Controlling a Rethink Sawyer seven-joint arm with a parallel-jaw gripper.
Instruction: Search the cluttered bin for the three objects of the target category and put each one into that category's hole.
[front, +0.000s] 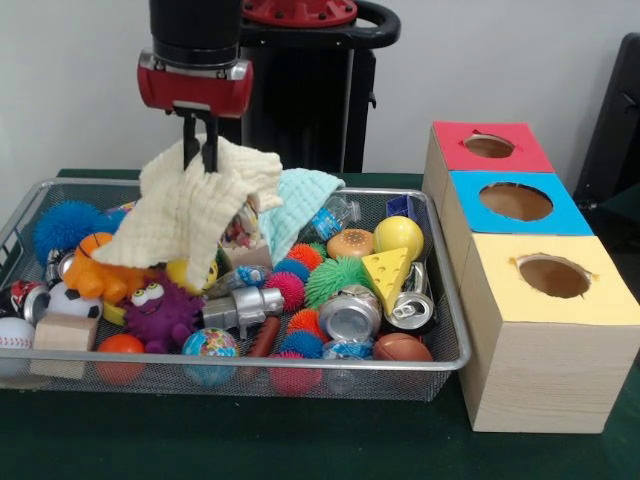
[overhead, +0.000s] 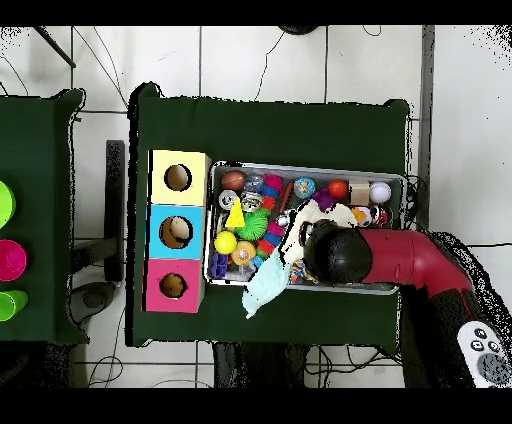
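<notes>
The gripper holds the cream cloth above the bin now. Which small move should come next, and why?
Probably lift a bit higher: the gripper is shut on the cream cloth, whose lower corner hangs among the toys in the wire bin, so it should clear them before going toward the boxes.

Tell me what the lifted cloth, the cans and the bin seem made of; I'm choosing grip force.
Cloth: soft cream woven fabric, probably cotton; it drapes and shows a crinkled grid weave. Cans: thin shiny metal, likely aluminium; one is dented. Bin: silver wire mesh with a metal rim; contents show through it.
</notes>
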